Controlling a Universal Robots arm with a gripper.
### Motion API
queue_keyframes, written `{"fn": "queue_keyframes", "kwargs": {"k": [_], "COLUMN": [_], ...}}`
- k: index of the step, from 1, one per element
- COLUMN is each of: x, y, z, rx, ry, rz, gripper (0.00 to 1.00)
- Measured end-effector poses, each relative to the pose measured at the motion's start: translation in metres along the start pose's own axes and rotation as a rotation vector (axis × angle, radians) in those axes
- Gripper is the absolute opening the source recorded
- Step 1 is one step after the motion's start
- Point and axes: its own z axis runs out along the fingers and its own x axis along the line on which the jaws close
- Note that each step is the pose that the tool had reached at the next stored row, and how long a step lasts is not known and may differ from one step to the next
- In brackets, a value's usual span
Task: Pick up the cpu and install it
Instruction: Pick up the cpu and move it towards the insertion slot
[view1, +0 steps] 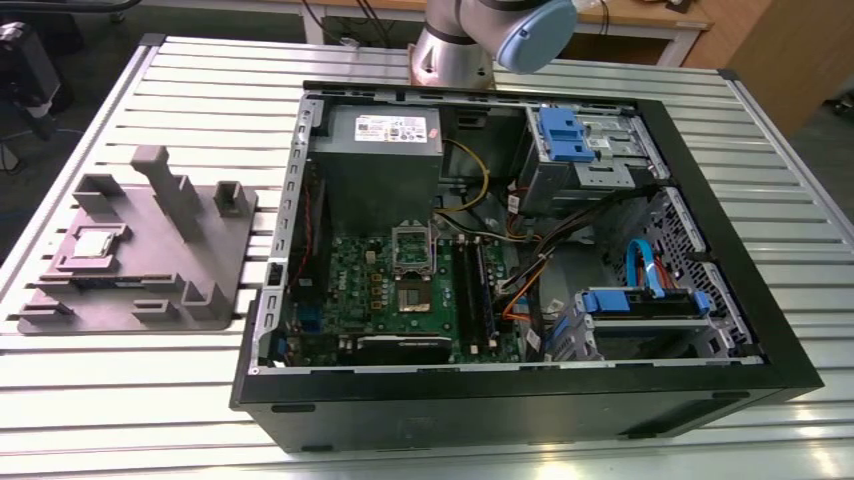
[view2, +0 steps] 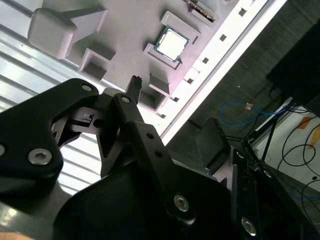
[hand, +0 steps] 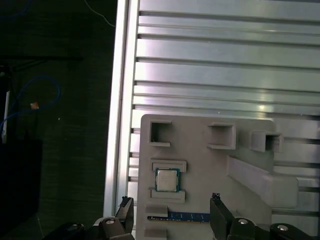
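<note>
Above the fixture plate (hand: 200, 135), fingers (hand: 218, 207) hang spread and empty over the cpu (hand: 167, 180), seemingly untouched: approach step; pick needs square, centred descent.

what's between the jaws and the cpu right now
Nothing visible. The cpu lies uncovered in its recess on the fixture plate, and the gripper hangs over the plate with its jaws open. The plate's upright blocks stand off to one side of the cpu.
</note>
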Motion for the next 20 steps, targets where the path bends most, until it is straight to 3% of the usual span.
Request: {"fn": "queue_keyframes", "kwargs": {"k": [20], "x": [0.0000], "y": [-0.0001], "z": [0.0045], "rx": [0.0000], "ry": [0.0000], "rz": [0.000], "gripper": [0.71]}}
